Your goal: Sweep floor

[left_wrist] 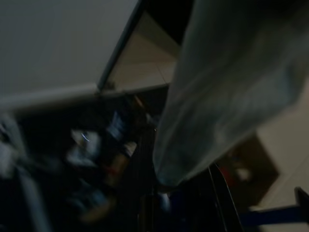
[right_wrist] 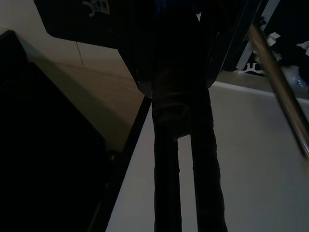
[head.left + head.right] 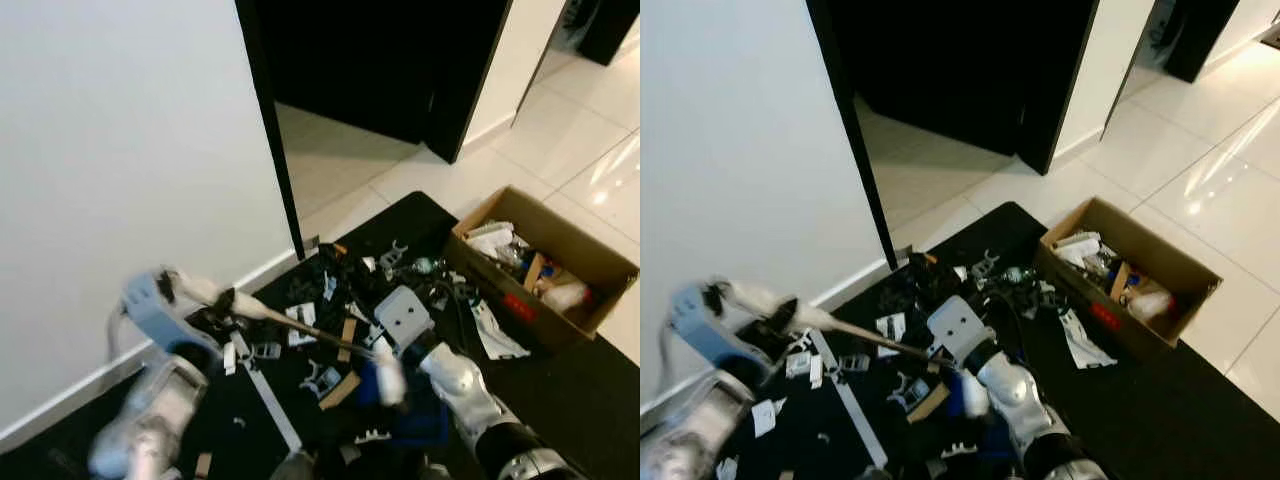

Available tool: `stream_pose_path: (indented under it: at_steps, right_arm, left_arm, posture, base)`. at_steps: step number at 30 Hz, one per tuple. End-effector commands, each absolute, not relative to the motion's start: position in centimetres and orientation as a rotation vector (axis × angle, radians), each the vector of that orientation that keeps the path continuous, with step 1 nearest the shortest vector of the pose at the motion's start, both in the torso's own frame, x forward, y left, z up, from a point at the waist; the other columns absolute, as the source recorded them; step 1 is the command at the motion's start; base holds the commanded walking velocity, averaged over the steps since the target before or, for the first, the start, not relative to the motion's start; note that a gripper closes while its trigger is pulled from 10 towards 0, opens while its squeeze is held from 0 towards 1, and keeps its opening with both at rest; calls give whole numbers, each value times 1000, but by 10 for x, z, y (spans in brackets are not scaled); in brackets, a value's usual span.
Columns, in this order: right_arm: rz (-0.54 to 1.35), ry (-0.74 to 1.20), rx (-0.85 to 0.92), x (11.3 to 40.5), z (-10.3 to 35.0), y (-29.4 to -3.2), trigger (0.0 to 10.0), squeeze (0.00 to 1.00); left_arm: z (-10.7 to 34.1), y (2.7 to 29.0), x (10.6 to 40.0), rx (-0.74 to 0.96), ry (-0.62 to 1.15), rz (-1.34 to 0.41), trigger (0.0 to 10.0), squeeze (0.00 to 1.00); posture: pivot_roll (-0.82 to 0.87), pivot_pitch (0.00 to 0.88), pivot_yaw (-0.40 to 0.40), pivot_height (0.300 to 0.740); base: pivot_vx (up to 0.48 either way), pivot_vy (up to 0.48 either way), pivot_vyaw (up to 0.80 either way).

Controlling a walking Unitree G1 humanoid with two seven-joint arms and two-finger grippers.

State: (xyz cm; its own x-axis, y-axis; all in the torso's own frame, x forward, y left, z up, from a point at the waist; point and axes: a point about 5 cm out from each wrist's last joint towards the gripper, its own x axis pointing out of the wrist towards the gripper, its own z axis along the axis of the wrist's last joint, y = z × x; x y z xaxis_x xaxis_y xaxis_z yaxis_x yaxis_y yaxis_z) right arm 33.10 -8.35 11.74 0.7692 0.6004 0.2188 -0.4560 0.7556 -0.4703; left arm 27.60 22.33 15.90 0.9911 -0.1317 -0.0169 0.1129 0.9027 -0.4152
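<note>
**Working a long broom over a littered mat**

I am holding a broom (image 3: 300, 327) across my front, its pale stick running from my left gripper (image 3: 205, 300) near the wall (image 3: 120, 150) past my right gripper (image 3: 385, 378) lower down, over the black mat (image 3: 590, 400). My left fingers are closing round the upper end of the stick; the blur is hiding just how they are set. My right gripper is empty, with the stick passing clear of its fingers.

The stick is looking stiff, light and smooth, so I judge it is apt to slip or twist in a two-finger hold. Only my left gripper is holding it.

The litter (image 3: 340, 300) is lying in a heap at the mat's middle, toward the dark doorway (image 3: 370, 60): white plastic clips, paper scraps, card strips, a grey box (image 3: 403, 315). These are looking light and likely to scatter or snag. A cardboard box (image 3: 545, 262) of rubbish is standing at the mat's right edge, by the tiles (image 3: 590, 130).
</note>
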Motion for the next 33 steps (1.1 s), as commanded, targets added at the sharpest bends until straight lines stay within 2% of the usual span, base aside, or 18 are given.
stream_pose_path:
  at_steps: [1, 3, 4, 6, 10, 14, 19, 22, 33]
  right_arm:
    - [593, -305, -406, 325, 101, -86, 10000, 0]
    - [593, -304, -407, 325, 101, -86, 10000, 0]
    - [596, -303, -406, 324, 100, -85, 10000, 0]
    - [599, -303, -406, 324, 100, -84, 10000, 0]
    - [603, -303, -405, 325, 101, -83, 10000, 0]
    - [606, -307, -407, 325, 102, -82, 10000, 0]
    - [605, -313, -406, 326, 103, -83, 10000, 0]
    - [605, -311, -409, 325, 102, -84, 10000, 0]
    - [601, -311, -410, 325, 102, -85, 10000, 0]
  left_arm:
    - [163, 246, 267, -346, 51, -76, 10000, 0]
    - [167, 251, 266, -332, 46, -67, 10000, 0]
    - [177, 265, 262, -280, 46, -58, 10000, 0]
    - [177, 273, 258, -183, 86, -62, 10000, 0]
    - [161, 275, 253, -57, 158, -95, 10000, 0]
    - [127, 267, 257, -125, 187, -37, 10000, 0]
    - [108, 263, 262, -148, 186, 3, 10000, 0]
    - [99, 261, 268, -236, 146, 50, 10000, 0]
    - [108, 243, 290, -505, 2, 62, 10000, 0]
  posture:
    - [182, 323, 93, 740]
    - [182, 323, 93, 740]
    - [187, 325, 90, 740]
    - [190, 325, 87, 740]
    - [192, 327, 82, 740]
    - [181, 332, 78, 740]
    - [160, 341, 73, 740]
    - [154, 345, 70, 740]
    - [141, 348, 67, 740]
  base:
    - [0, 0, 0]
    - [0, 0, 0]
    - [0, 0, 0]
    - [0, 0, 0]
    - [0, 0, 0]
    - [0, 0, 0]
    - [0, 0, 0]
    - [0, 0, 0]
    - [0, 0, 0]
